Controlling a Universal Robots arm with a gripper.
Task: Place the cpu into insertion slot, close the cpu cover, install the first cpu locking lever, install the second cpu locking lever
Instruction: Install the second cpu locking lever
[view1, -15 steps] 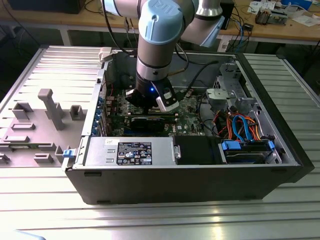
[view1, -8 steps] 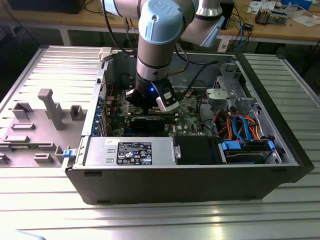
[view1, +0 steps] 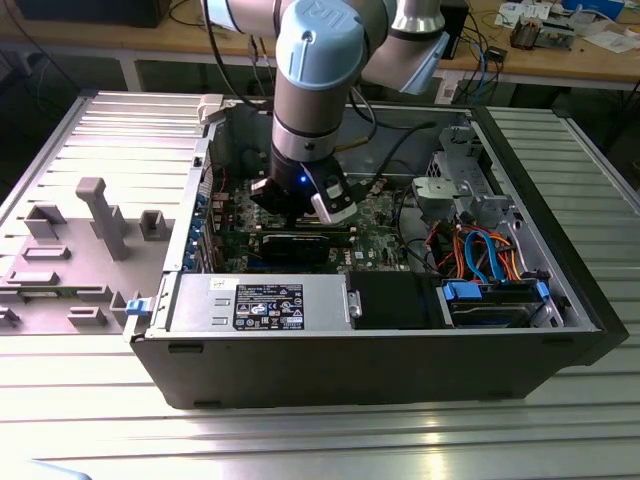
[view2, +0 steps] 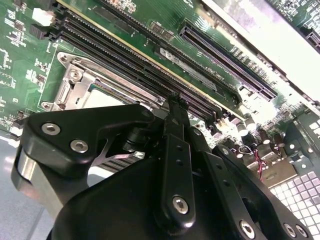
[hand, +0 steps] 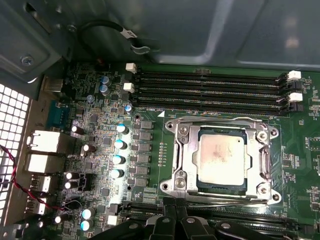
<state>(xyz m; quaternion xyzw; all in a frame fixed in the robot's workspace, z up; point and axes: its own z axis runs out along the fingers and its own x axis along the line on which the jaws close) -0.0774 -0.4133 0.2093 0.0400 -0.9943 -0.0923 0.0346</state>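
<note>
Open computer case (view1: 380, 375), memory slots (hand: 210, 90)

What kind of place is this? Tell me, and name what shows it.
Probably an electronics lab or robot test cell. An open computer case lies on a ribbed aluminium table, a wooden workbench behind it holds cables and parts, and grey fixtures stand beside the case.

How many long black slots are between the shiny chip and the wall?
4 memory slots, side by side between the cpu and the case wall: one, two, three, four. The gripper may hide others beyond the chip.
</note>
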